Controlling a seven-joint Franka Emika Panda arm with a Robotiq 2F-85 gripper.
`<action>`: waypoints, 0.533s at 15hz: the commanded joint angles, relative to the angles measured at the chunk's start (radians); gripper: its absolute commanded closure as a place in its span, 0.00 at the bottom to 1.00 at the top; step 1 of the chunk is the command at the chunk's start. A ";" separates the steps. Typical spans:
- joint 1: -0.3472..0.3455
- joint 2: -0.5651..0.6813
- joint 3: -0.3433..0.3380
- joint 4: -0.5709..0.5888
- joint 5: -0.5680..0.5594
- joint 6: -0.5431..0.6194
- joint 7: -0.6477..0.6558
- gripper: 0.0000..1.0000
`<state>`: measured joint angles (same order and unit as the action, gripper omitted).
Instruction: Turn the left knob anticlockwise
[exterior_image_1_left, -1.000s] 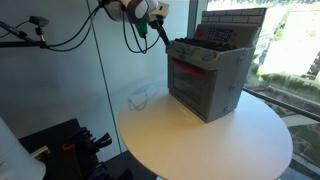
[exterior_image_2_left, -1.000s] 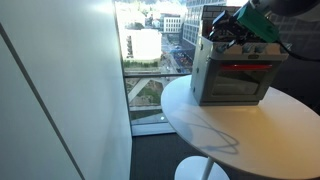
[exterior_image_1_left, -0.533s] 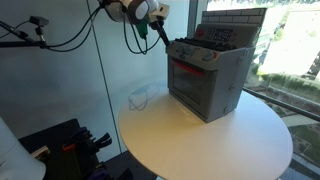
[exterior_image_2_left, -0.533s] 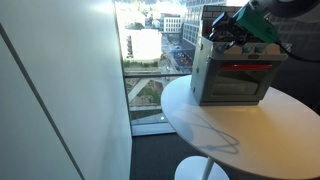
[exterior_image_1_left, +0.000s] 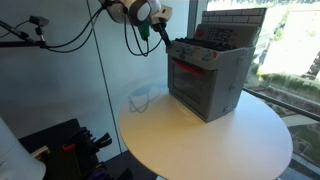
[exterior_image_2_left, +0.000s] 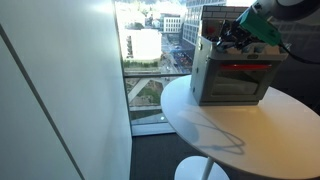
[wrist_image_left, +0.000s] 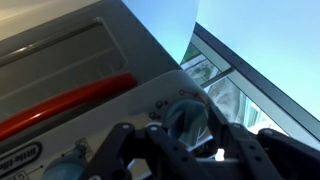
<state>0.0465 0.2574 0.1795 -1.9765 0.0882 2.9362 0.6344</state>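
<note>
A grey toy oven (exterior_image_1_left: 208, 82) (exterior_image_2_left: 232, 84) with a red door handle (wrist_image_left: 70, 101) stands on the round white table (exterior_image_1_left: 200, 142). In the wrist view its left knob (wrist_image_left: 186, 110), teal and round, sits on the control strip at the oven's corner. My gripper (wrist_image_left: 184, 136) straddles that knob, with a dark finger (wrist_image_left: 122, 143) pressed against each side of it. In both exterior views the gripper (exterior_image_1_left: 166, 40) (exterior_image_2_left: 213, 40) is at the oven's upper front corner. The knob itself is too small to make out there.
The oven stands close to the window glass (exterior_image_2_left: 150, 50), with buildings far below. The table (exterior_image_2_left: 225, 130) drops off to dark floor at its rim. Black equipment (exterior_image_1_left: 60, 145) and hanging cables (exterior_image_1_left: 60, 35) are off the table's side.
The jaws have closed in from wide apart onto the teal knob. The arm has hardly moved, and the oven stays put.
</note>
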 joint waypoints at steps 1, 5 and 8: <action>-0.002 0.008 0.012 0.029 0.019 0.004 0.004 0.93; -0.002 0.002 0.010 0.023 0.016 0.003 0.007 0.93; 0.001 -0.002 0.003 0.022 0.006 -0.005 0.011 0.93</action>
<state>0.0443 0.2510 0.1801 -1.9815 0.0884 2.9364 0.6359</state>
